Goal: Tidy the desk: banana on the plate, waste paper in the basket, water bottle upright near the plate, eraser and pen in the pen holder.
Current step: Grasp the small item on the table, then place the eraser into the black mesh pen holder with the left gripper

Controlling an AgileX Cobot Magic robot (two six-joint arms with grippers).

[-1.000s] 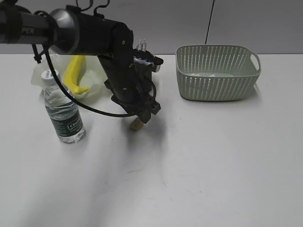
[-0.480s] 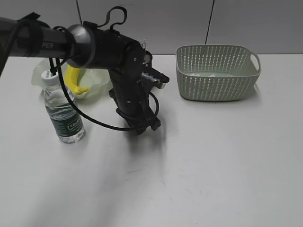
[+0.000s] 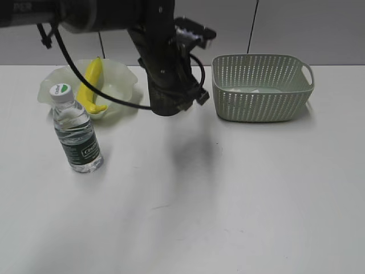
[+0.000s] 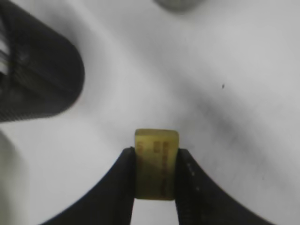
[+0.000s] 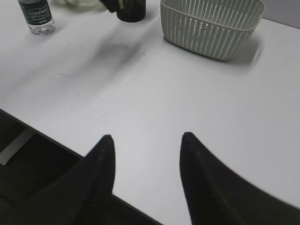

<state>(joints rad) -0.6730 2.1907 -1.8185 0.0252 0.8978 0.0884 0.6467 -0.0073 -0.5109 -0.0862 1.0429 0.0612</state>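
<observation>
- Step in hand, by my read: eraser → pen holder. Left end effector (image 4: 155, 176) pinches a small yellowish rectangular eraser (image 4: 156, 169) betw. its two black fingers, held up off the counter.
- Black metal mesh cylindrical pen holder (image 5: 131, 9) sits behind/under the left arm in the exterior view; dark rounded shape at upper left of the left wrist view is prob. it, blurred.
- Next move calls for: line the eraser up over the cup mouth, lower, then spread the fingers. Cup opening is narrow, so aim matters.
- Right end effector (image 5: 146, 150) spread, nothing in it, hanging over the near counter edge.
- Curved bright yellow banana (image 3: 90, 85) lies in the pale green translucent wavy-rimmed plate (image 3: 122, 73); clear plastic water bottle w/ dark green label (image 3: 76, 132) upright just in front of the plate.
- Sage green perforated plastic basket (image 3: 261, 87) at right; something pale inside, can't tell if it's the paper. Pen not seen.
- Broad plain white counter (image 3: 239, 194), faint scuffs; grey panelled wall behind.
</observation>
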